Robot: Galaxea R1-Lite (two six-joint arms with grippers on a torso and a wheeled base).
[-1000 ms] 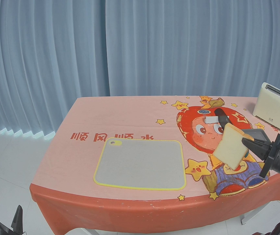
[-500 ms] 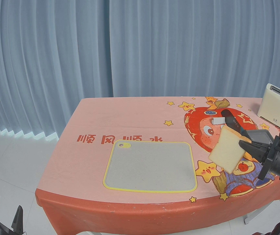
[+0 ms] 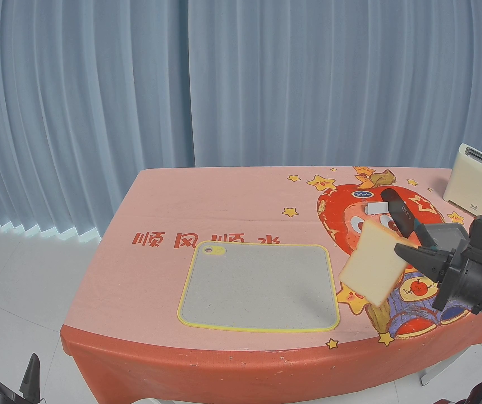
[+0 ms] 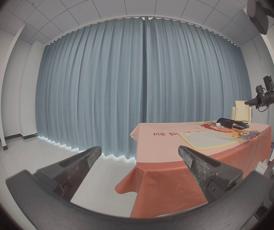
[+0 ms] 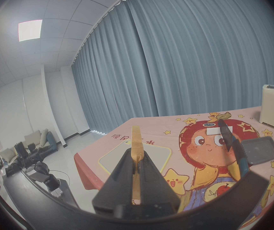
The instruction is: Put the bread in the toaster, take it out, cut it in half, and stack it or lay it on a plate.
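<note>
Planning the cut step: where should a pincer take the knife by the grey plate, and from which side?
Grip the knife by its teal end, nearer the table front edge, from straight above, closing across it. It lies flat and diagonal; the black part looks like the blade, and the grey plate sits close beside the teal end.

an office-like test room: grid-tile ceiling (image 4: 137,0) with panel lights (image 5: 30,30), full-height grey-blue curtains (image 3: 252,68), pale tiled floor (image 3: 16,287), one cloth-draped surface (image 3: 196,209).
</note>
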